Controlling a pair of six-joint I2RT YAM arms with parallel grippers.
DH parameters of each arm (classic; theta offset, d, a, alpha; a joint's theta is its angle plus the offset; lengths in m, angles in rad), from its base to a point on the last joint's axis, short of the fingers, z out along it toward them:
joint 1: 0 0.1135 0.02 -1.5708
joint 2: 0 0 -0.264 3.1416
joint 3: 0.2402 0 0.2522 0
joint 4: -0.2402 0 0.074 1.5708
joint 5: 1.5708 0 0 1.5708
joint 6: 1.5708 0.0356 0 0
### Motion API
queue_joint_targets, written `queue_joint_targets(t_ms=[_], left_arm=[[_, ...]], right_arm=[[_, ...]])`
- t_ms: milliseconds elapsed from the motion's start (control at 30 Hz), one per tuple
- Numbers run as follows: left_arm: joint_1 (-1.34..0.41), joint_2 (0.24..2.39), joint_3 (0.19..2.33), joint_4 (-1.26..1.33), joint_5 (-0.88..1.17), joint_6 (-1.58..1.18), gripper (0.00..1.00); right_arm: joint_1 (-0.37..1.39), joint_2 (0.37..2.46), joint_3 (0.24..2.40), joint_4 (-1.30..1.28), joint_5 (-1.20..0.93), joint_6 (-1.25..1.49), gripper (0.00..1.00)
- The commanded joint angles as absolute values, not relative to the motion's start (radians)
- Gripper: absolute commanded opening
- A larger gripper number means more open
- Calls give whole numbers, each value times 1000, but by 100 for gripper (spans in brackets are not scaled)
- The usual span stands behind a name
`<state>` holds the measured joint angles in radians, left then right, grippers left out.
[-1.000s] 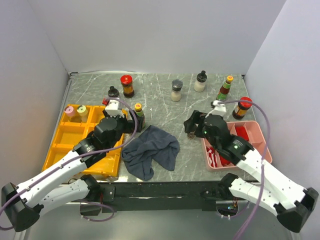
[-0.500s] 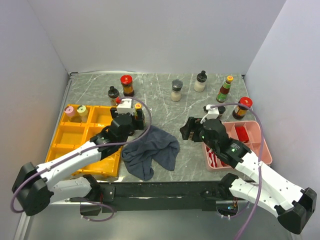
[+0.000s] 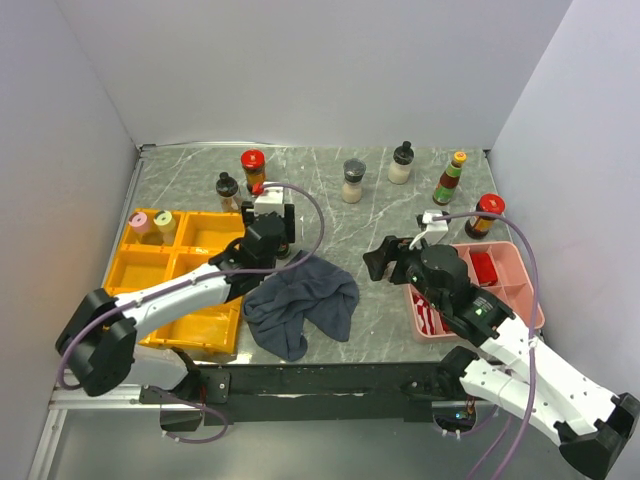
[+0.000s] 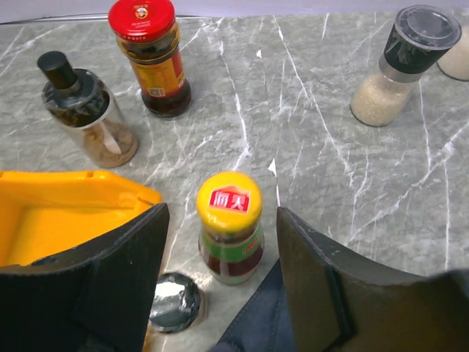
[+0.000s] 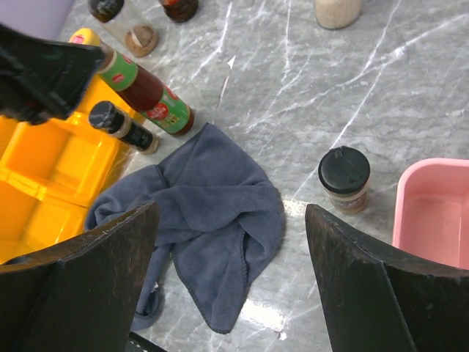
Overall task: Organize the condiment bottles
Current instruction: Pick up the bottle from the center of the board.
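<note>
A yellow-capped sauce bottle [image 4: 229,224] stands upright between the fingers of my left gripper [image 4: 220,217]. The jaws are open, with a gap on each side of the bottle. A small black-capped bottle [image 4: 172,301] stands just below it by the yellow tray [image 4: 58,213]. In the top view the left gripper [image 3: 270,225] covers both bottles. My right gripper [image 5: 231,213] hangs open above the dark grey cloth [image 5: 212,235] and holds nothing. A black-lidded jar [image 5: 344,178] stands just past its right finger.
At the back stand a red-capped jar [image 3: 254,168], a black-topped jar [image 3: 228,186], a grinder [image 3: 353,181], a white jar [image 3: 401,163], an orange-capped bottle [image 3: 450,178] and another red-capped jar [image 3: 484,215]. Two jars [image 3: 140,222] sit in the yellow tray [image 3: 135,275]. The pink tray [image 3: 527,285] lies on the right.
My left gripper has reached forward and rightward from the yellow tray to straddle the yellow-capped bottle, and its jaws have narrowed. The right gripper has shifted slightly toward the cloth.
</note>
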<state>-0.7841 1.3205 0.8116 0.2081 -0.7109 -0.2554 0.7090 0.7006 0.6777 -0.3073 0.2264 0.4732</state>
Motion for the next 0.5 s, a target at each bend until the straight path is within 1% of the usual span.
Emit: queue_joint_targets(t_ms=[0,100,300,467], left_arm=[[-753,1374,874,268,-675,-268,65],[-741,1397,888,265,-664,-282,60],[-715,1445,908,276,-635,-281,59],[-686,1470,913,297,-601,-285,55]], right_arm=[[712,672,669,-261,227,446,89],[712,660,669,-262,229,443,89],[713,653,655,-248,229,443,89],[712,658,660,-261,229,443,89]])
